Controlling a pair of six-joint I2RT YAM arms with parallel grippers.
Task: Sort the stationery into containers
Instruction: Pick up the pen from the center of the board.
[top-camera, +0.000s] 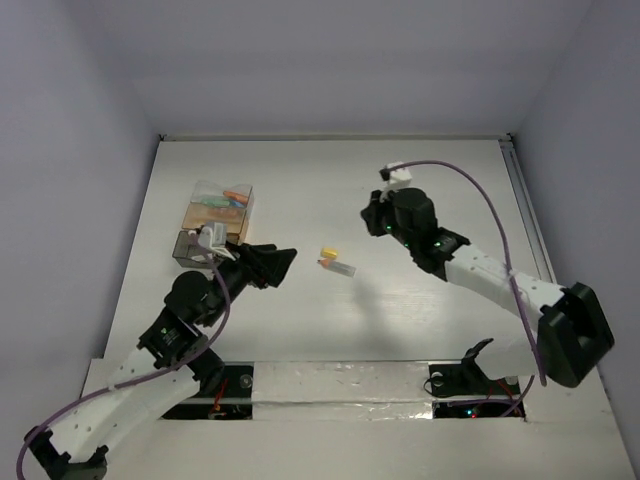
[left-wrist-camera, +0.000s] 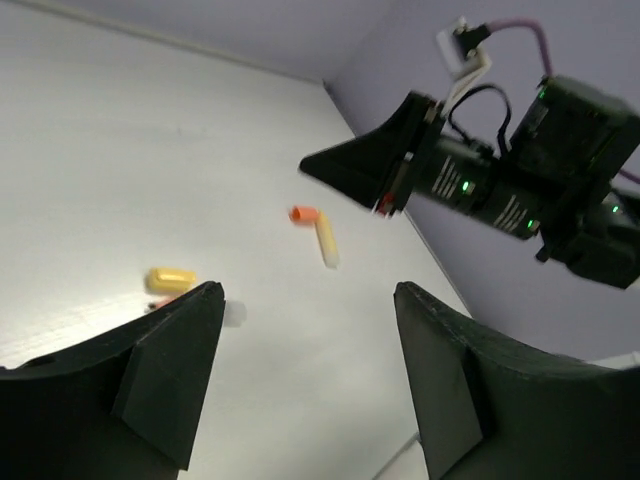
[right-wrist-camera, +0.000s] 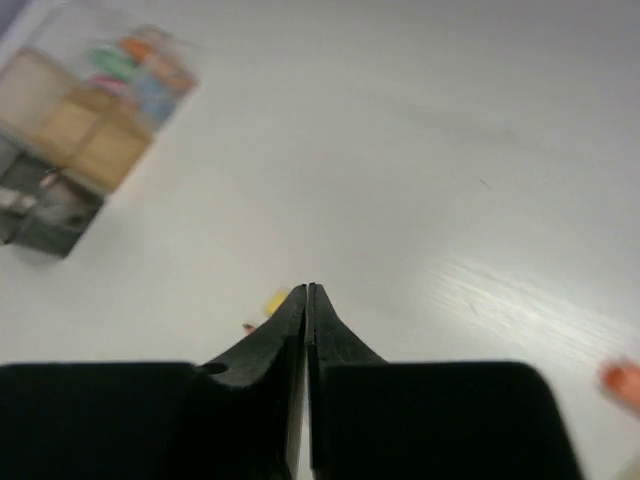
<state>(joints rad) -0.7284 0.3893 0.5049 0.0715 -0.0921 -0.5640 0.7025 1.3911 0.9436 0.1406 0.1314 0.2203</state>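
Note:
The clear container (top-camera: 192, 232) with tan compartments and a grey section stands at the left; several coloured stationery pieces (top-camera: 226, 200) lie in its far end. It shows blurred in the right wrist view (right-wrist-camera: 70, 150). A yellow piece (top-camera: 327, 253) and a clear piece (top-camera: 341, 267) lie mid-table. In the left wrist view I see the yellow piece (left-wrist-camera: 170, 279), an orange cap (left-wrist-camera: 303, 214) and a cream piece (left-wrist-camera: 327, 240). My left gripper (top-camera: 287, 266) (left-wrist-camera: 308, 292) is open and empty, left of these pieces. My right gripper (top-camera: 368, 215) (right-wrist-camera: 306, 292) is shut and empty, above the table right of them.
The table's back wall and side walls close the workspace. A purple cable (top-camera: 470, 185) loops over the right arm. A small orange-pink piece (right-wrist-camera: 622, 380) lies at the right edge of the right wrist view.

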